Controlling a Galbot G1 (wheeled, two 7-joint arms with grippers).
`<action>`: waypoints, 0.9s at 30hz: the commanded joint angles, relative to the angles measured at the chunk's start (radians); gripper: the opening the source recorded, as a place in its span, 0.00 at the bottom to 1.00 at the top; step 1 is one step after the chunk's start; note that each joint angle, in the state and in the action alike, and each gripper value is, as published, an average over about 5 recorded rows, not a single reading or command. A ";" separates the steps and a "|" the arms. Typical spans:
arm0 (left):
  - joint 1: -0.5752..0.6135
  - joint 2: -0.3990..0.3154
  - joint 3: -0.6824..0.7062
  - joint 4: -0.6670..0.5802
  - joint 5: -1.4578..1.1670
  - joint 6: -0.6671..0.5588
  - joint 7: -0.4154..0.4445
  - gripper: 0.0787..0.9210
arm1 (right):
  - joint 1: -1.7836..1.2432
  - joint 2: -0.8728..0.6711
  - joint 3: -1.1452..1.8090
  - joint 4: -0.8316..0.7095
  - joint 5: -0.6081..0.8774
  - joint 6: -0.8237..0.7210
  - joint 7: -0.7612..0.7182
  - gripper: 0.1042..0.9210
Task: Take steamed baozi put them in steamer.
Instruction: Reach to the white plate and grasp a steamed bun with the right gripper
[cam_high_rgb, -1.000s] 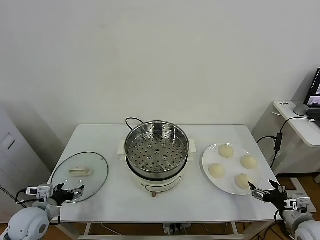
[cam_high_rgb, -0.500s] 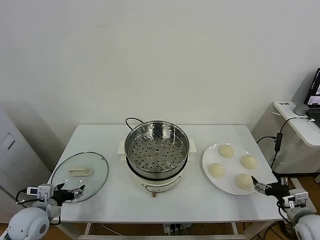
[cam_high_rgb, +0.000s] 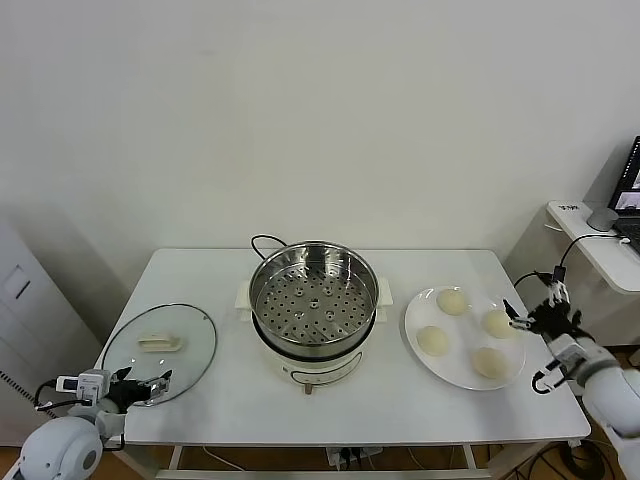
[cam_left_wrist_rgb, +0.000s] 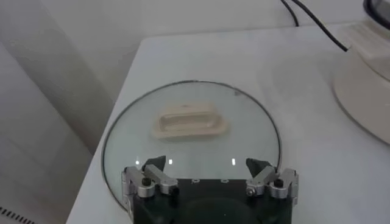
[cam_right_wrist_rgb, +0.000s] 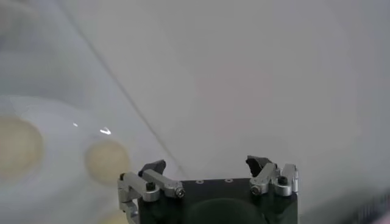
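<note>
**Right pincer lining up beside the plate of buns**

The right pincer (cam_high_rgb: 527, 312) is hanging just off the right edge of the white tabletop (cam_high_rgb: 220, 275), its fingers spread wide and holding nothing. It is pointing in toward the flat white plate (cam_high_rgb: 420, 318), which is sitting near that right edge. To my eye it is squaring up for a sideways reach at the closest bun.

The four small cream-white steamed baozi (cam_high_rgb: 452, 301) are all lying on the plate, each apart from the others, so a spread pincer should be able to close on one without nudging its neighbours. The round shiny steel steamer (cam_high_rgb: 313, 297) is standing at the middle of the tabletop with its perforated tray bare and its top open, ready to take them.

That opening is free because the round glass lid with the cream handle (cam_high_rgb: 160, 351) is lying flat near the front left corner. The left pincer (cam_high_rgb: 142, 387) is waiting at the front edge just beside the lid's rim, fingers spread and empty, well clear of the work.

No bun is in the steamer yet.
</note>
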 joint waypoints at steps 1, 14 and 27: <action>0.001 -0.007 -0.001 -0.008 0.017 0.005 -0.001 0.88 | 0.412 -0.100 -0.351 -0.171 -0.089 0.050 -0.289 0.88; -0.010 -0.008 0.000 -0.014 0.029 0.015 -0.003 0.88 | 1.070 -0.080 -1.048 -0.486 0.151 0.073 -0.693 0.88; -0.022 -0.006 0.005 -0.001 0.025 0.022 -0.002 0.88 | 1.183 0.183 -1.170 -0.776 -0.002 0.167 -0.798 0.88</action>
